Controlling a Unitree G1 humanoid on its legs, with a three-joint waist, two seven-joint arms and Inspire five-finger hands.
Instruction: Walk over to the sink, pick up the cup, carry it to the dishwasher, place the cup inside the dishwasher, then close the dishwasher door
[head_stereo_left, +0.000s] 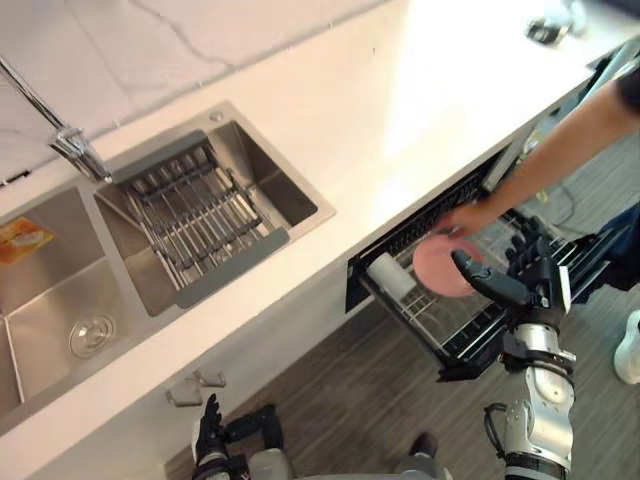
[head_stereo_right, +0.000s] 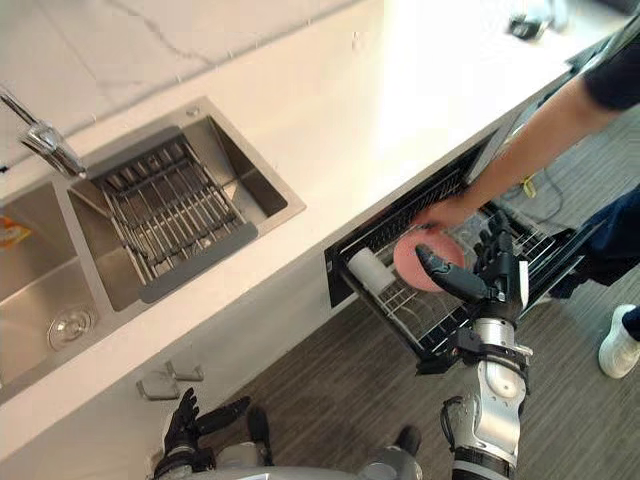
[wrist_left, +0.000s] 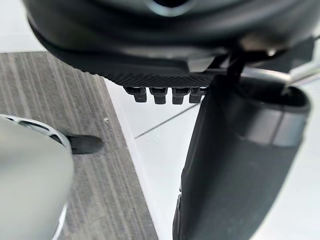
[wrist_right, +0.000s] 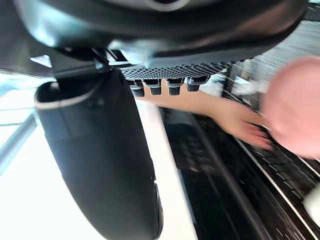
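My right arm (head_stereo_left: 537, 415) rises upright from the lower right with the wrist straight. The right hand (head_stereo_left: 538, 283) is held up with its fingers straight and spread and its thumb stuck out toward my left, holding nothing. My left hand (head_stereo_left: 211, 436) hangs low by my body, fingers relaxed, loosely splayed and empty.

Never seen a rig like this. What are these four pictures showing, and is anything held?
It is a two-armed humanoid robot. Two pictures look down from its head; the other two come from cameras on its wrists. Below lie a white counter, a double sink with a drying rack, and a pulled-out dishwasher rack holding a white cup and a pink round item, which a person's hand reaches. The right robot hand hovers open beside it, holding nothing. The left robot hand hangs open, low by the cabinet.
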